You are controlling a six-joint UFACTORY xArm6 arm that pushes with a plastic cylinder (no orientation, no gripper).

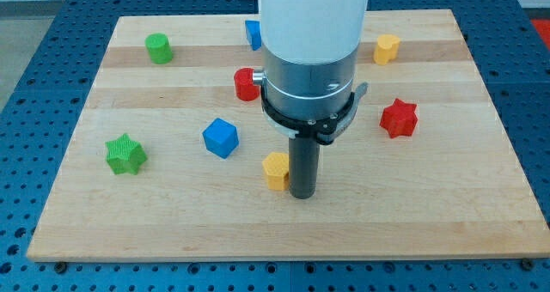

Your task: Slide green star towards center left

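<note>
The green star lies on the wooden board at the view's left, a little below mid-height. My tip rests on the board right of centre, far to the right of the star. It stands just right of a yellow block, close to touching it. A blue cube lies between the star and my tip.
A green cylinder sits at the top left. A red block and a blue block are partly hidden behind the arm. A yellow block is at top right and a red star at right.
</note>
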